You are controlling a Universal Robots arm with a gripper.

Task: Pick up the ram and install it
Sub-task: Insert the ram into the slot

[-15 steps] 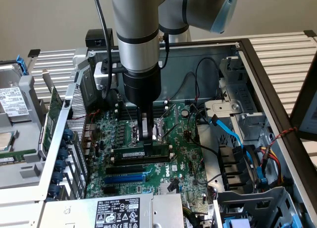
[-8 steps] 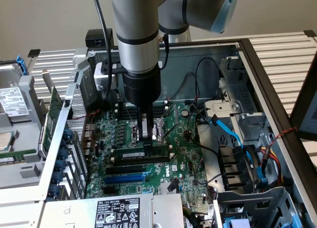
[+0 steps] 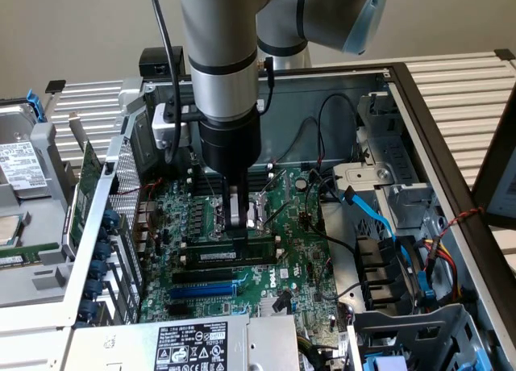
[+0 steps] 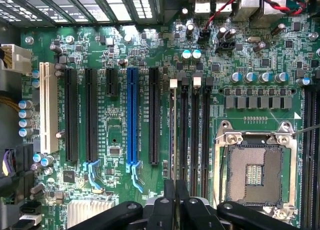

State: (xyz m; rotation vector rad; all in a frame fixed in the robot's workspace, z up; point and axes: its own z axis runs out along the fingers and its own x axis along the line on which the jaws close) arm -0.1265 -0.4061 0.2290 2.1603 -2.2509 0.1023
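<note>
Seating step: the pincer (image 3: 242, 228), narrow, clamps the top edge of the ram (image 3: 230, 256), which stands upright at 12 o'clock of the blue slot (image 3: 203, 291); finishing likely calls for even downward pressure

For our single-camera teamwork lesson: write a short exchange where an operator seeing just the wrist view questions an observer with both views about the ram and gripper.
Operator: Where is the ram?
Observer: It stands upright on the motherboard, broad face toward the exterior camera.
Operator: Where is the gripper along it?
Observer: It points straight down over the ram's middle part.
Operator: Any cables close?
Observer: A blue cable lies toward the exterior view's right, apart from the ram.
</note>
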